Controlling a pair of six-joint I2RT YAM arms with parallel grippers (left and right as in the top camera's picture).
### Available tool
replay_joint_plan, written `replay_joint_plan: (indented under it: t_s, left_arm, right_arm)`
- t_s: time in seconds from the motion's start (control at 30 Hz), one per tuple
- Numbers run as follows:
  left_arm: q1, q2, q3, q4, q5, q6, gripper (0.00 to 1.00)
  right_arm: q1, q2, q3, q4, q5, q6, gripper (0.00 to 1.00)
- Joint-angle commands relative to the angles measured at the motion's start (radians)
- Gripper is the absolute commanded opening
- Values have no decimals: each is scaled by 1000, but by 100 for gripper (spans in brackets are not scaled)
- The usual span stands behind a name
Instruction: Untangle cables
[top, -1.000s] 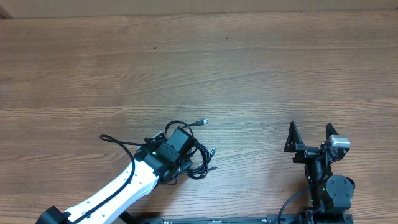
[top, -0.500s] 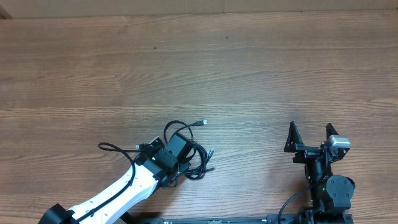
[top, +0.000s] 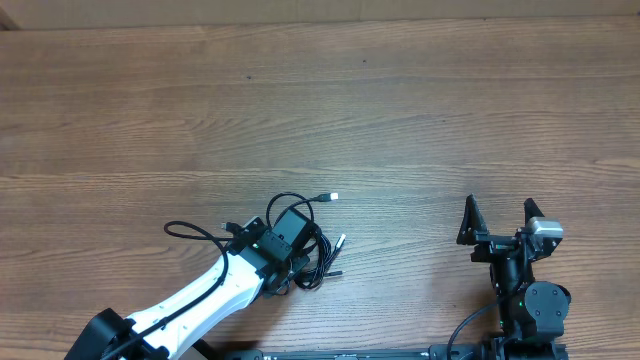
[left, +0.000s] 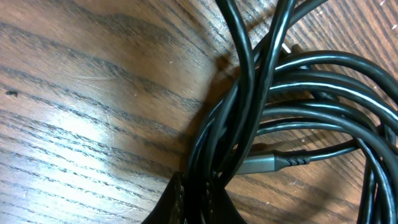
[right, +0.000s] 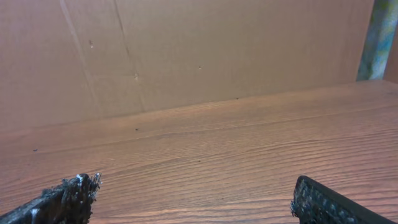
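Note:
The cables (top: 316, 256) are thin black cords coiled in a bundle on the wooden table, left of centre near the front. One silver-tipped plug (top: 333, 197) sticks out at the top right, another (top: 340, 241) at the right. The loose loop (top: 185, 231) to the left is my left arm's own cable. My left gripper (top: 292, 262) sits on the bundle. In the left wrist view its fingers (left: 200, 202) are shut on several cable strands (left: 261, 93), beside a grey plug (left: 273, 162). My right gripper (top: 500, 220) is open and empty at the front right, far from the cables; its fingertips frame bare wood in the right wrist view (right: 193, 199).
The wooden table (top: 400, 110) spreads out behind both arms. A brown cardboard wall (right: 186, 50) stands at the table's far edge. The left arm's white link (top: 190, 300) runs from the front edge to the bundle.
My left gripper came down a little and closed on the cables; the plug ends lie about where they were. The right arm has not moved.

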Motion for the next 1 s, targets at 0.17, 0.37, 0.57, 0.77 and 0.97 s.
replay_joint_plan:
  t_s: [0.17,0.37,0.57,0.77,0.97]
  left_arm:
    - [1,73,-51,0,6,6,4]
    - [2,23,-8,-99,45,21,4]
    - [2,-34,53,-119,142,56,4]
    - [0,-57,101,-118,157,80,4]
    - [0,-58,105,-92,259,80,4]
  right_arm:
    - [-5,-2,-11,6,8,3,100]
    - [-5,-2,-11,6,8,3,100]
    - [-5,-2,-11,6,8,3,100]
    - [-5,-2,-11,6,8,3,100]
    - [-5,-2,-11,6,8,3,100]
